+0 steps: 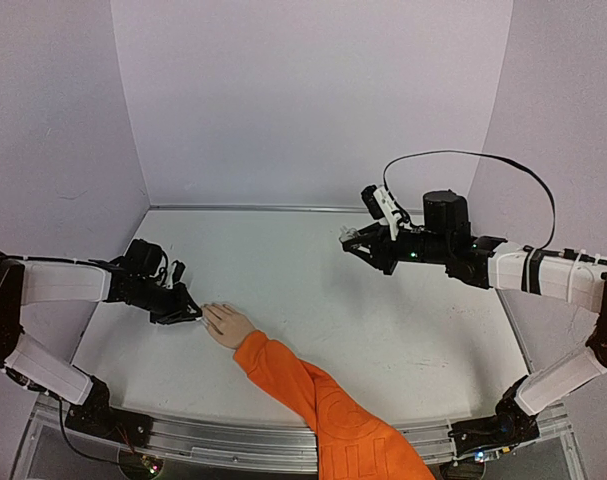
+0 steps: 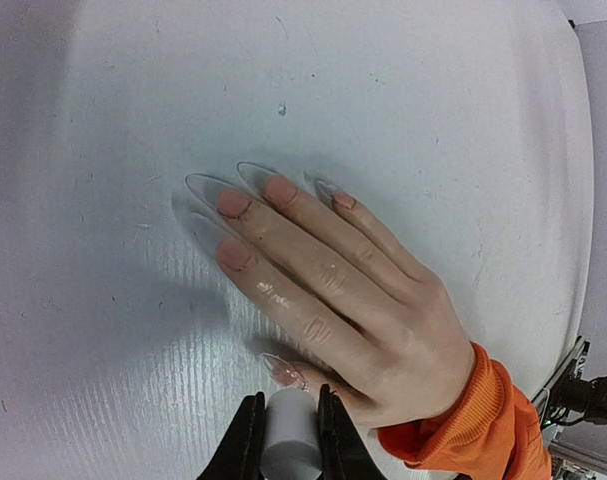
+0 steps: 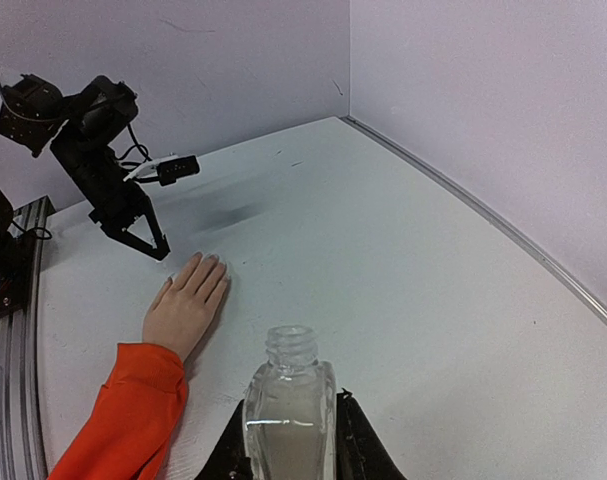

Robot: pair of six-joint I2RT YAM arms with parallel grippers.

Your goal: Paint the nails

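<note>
White tabletop (image 1: 383, 300) carries an orange sleeve (image 1: 323, 400) ending in a pale hand (image 2: 353, 300), which lies flat with its fingers toward the left gripper (image 2: 288, 400). That gripper is clamped on a small white cylinder (image 2: 288, 445), probably the brush's cap, just beside the thumb. The right gripper (image 3: 290, 425), well apart, clamps a clear open bottle (image 3: 286, 385). The nails (image 2: 233, 203) look long, hard and slick: stroke them lightly, never grip them.

In the top view the nails (image 2: 232, 203) of the hand (image 1: 228, 325) are too small to be seen, and the orange sleeve (image 1: 333, 410) is cut off by the bottom edge. In the left wrist view the white thing (image 2: 288, 445) in the left claw (image 2: 288, 400) is cut off below, so its kind cannot be told. The bottom of the clear bottle (image 3: 288, 420) in the right claw (image 3: 291, 405) is cut off too.
</note>
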